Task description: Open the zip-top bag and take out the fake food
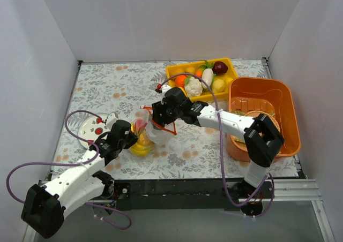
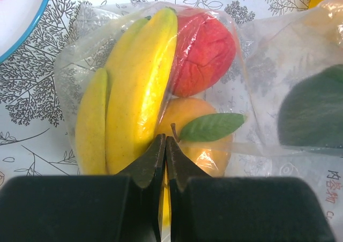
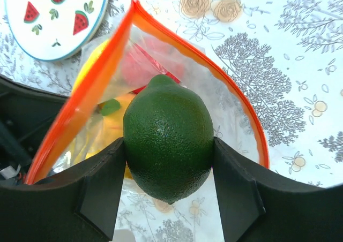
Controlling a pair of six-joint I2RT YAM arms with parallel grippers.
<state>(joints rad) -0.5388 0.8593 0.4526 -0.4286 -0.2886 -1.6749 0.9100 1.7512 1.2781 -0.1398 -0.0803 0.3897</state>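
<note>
The zip-top bag [image 1: 149, 136] lies in the middle of the table, its red-orange zip strip [image 3: 236, 92] spread open. Inside are a yellow banana bunch [image 2: 134, 92], a dark red fruit [image 2: 206, 49] and an orange fruit with a green leaf [image 2: 187, 119]. My left gripper [image 2: 165, 143] is shut, pinching the bag's closed end next to the bananas; it also shows in the top view [image 1: 131, 138]. My right gripper [image 3: 169, 156] is shut on a dark green lime-like fruit [image 3: 168, 137] at the bag's mouth; it also shows in the top view [image 1: 157, 121].
A white plate with watermelon prints [image 1: 88, 129] lies left of the bag. A yellow tray [image 1: 172, 69] holding several toy foods stands at the back. An orange tub [image 1: 233, 92] stands at the right, beside the right arm.
</note>
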